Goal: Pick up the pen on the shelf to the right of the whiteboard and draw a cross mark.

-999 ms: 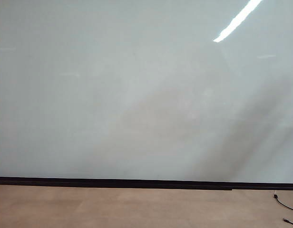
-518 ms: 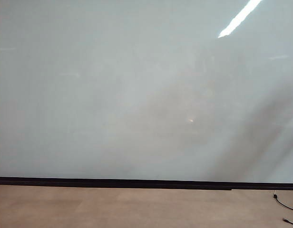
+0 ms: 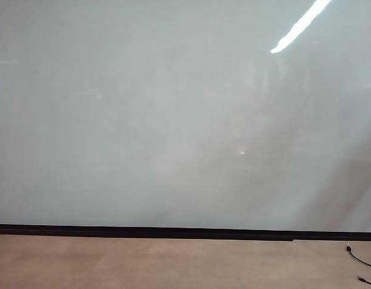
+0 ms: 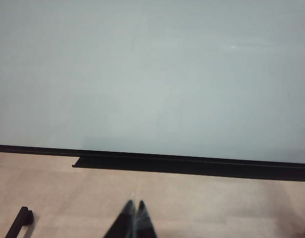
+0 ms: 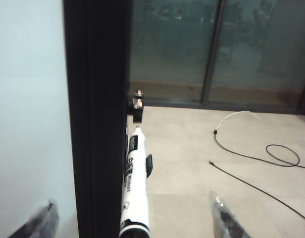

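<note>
The right gripper (image 5: 130,218) hangs wide open and empty, its two taped fingertips (image 5: 43,218) straddling the pen (image 5: 134,191) without touching it; one finger sits over the whiteboard (image 5: 28,99) side, the other over the floor side. The pen lies lengthwise on a narrow holder just beside the board's black edge frame (image 5: 95,119), past the board's right-hand end, its white printed barrel running away from the gripper toward a small metal bracket (image 5: 137,106).

It looks like a light, stiff plastic marker with a smooth, rather slippery round barrel, so I judge it could roll or twist in a loose pinch. The mid-barrel, near the printed label and clear of the black clip (image 5: 149,166), seems the best place to close on, squarely across its width.

The left gripper (image 4: 132,218) rests low in front of the board with its fingers pressed together, holding nothing. No cross mark shows on the board.
</note>
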Tool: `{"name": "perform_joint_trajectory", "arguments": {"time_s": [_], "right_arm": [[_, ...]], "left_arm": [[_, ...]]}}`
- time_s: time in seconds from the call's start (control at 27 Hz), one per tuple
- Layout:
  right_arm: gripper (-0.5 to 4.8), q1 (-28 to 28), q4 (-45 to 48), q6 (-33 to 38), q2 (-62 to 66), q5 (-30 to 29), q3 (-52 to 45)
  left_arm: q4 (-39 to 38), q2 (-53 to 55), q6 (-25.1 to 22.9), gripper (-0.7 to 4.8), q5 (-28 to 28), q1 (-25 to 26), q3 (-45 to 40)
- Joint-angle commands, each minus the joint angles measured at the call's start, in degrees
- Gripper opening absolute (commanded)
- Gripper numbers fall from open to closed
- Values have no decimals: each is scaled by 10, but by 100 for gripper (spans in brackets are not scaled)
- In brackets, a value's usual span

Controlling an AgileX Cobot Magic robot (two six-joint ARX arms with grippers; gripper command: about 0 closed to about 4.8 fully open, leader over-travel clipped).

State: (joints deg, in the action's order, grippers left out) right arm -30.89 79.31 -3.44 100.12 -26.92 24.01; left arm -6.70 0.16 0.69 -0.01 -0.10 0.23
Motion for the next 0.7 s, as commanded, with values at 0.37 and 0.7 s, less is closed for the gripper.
{"name": "perform_joint_trajectory", "arguments": {"time_s": [0.37, 0.7], "right_arm": [[395, 1, 17, 57, 89, -66, 85], [386, 1, 17, 66, 115, -80, 116]], "left_arm": [[3, 0, -2, -5, 2, 0, 2], [3, 0, -2, -4, 2, 0, 2]]}}
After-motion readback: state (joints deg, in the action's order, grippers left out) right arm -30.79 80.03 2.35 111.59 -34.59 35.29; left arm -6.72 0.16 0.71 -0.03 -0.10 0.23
